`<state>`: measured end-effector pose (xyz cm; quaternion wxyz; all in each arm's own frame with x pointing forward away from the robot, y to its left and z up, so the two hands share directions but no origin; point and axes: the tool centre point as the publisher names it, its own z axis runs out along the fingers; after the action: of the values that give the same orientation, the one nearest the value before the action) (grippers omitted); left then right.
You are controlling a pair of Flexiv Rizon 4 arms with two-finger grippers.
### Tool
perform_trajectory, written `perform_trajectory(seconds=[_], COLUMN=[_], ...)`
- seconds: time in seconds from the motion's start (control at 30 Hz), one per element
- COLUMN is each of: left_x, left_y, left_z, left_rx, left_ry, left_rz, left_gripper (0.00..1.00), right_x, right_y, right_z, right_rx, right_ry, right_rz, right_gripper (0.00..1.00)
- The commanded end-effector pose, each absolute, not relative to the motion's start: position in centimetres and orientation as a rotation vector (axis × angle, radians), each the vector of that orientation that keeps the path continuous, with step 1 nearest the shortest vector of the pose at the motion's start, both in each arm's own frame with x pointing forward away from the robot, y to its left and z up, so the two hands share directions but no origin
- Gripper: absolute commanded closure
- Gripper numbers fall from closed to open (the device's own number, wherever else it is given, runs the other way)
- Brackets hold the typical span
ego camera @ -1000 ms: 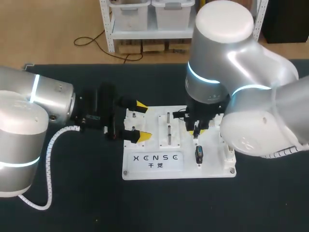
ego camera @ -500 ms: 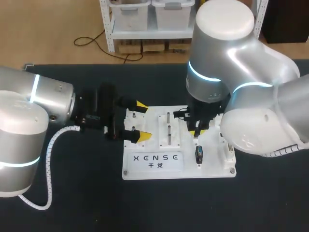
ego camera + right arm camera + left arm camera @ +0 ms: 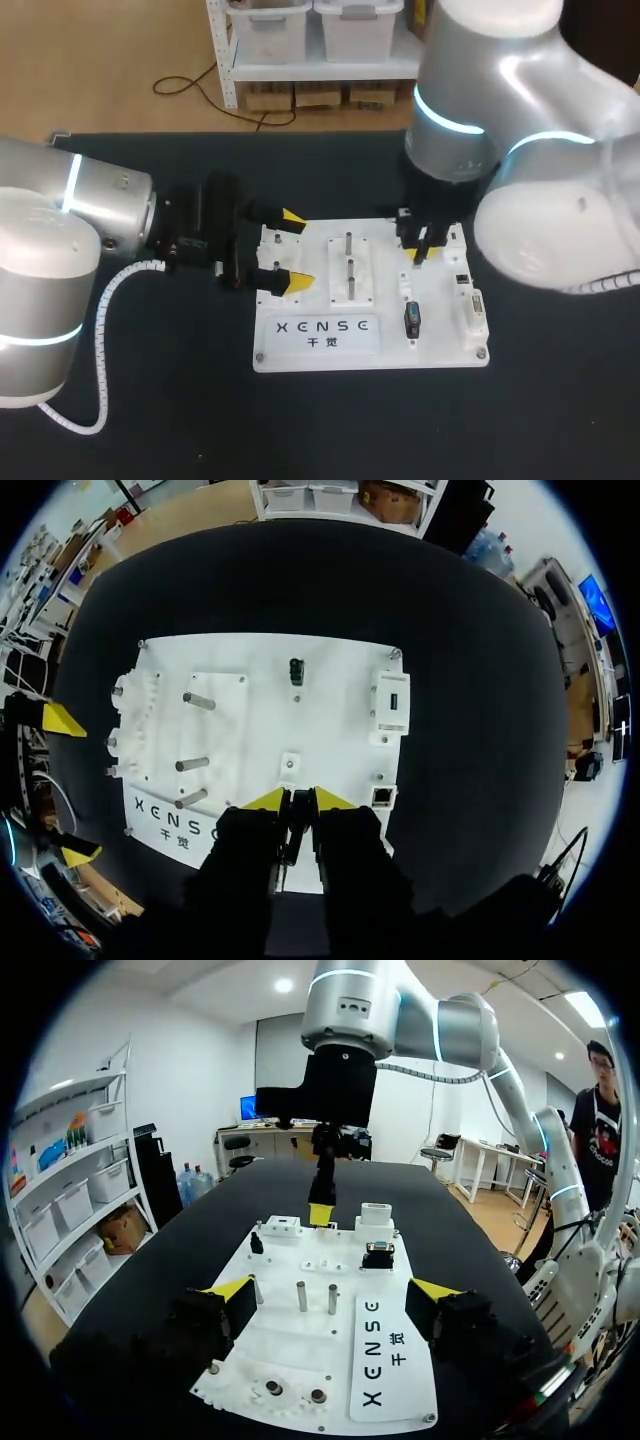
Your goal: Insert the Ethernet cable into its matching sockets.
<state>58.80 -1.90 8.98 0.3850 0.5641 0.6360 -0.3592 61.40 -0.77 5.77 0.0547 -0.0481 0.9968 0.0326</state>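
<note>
A white socket board [image 3: 440, 348] lies mid-table. My right gripper [image 3: 417, 255] hangs above its far right part, fingers nearly together. In the right wrist view a slim dark piece, apparently the Ethernet cable's plug, sits pinched between that gripper's [image 3: 292, 800] yellow-tipped fingers. A small square socket [image 3: 382, 797] lies just beside the tips. A short black plug [image 3: 412, 318] stands upright on the board nearer the front. My left gripper [image 3: 295, 250] rests open at the board's left edge, its fingers straddling the edge with nothing held. From the left wrist the right gripper [image 3: 320, 1210] hovers over the board's [image 3: 300, 1360] far side.
Metal pegs [image 3: 349, 265] stand upright on a raised plate in the board's middle. A white connector block [image 3: 472, 312] sits at the board's right edge. Dark table cloth surrounds the board on all sides.
My right gripper has lifted off the board and shifted toward the back right, its fingers a little closer together than a second ago. The left arm has stayed put.
</note>
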Motion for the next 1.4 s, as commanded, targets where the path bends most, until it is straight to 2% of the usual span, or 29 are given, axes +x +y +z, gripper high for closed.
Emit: perform_trajectory(seconds=[0.03, 1.0, 1.4], left_x=[58.7, 58.7, 58.7], left_y=[-1.9, -1.9, -1.9], left_z=[8.8, 8.8, 8.8], left_rx=[1.432, 1.432, 1.432], left_ry=[1.615, 1.615, 1.615], left_rz=[-0.913, -0.913, -0.913], left_gripper=[0.00, 0.00, 0.00], right_x=[61.4, 60.0, 60.7], right_y=[-1.9, -6.7, -7.2], right_z=[6.6, 5.3, 4.9], right_rx=[-0.139, -0.095, -0.121], right_ry=[3.041, 3.134, 3.152], right_rz=[0.118, 0.100, 0.091], right_gripper=[1.00, 1.00, 1.00])
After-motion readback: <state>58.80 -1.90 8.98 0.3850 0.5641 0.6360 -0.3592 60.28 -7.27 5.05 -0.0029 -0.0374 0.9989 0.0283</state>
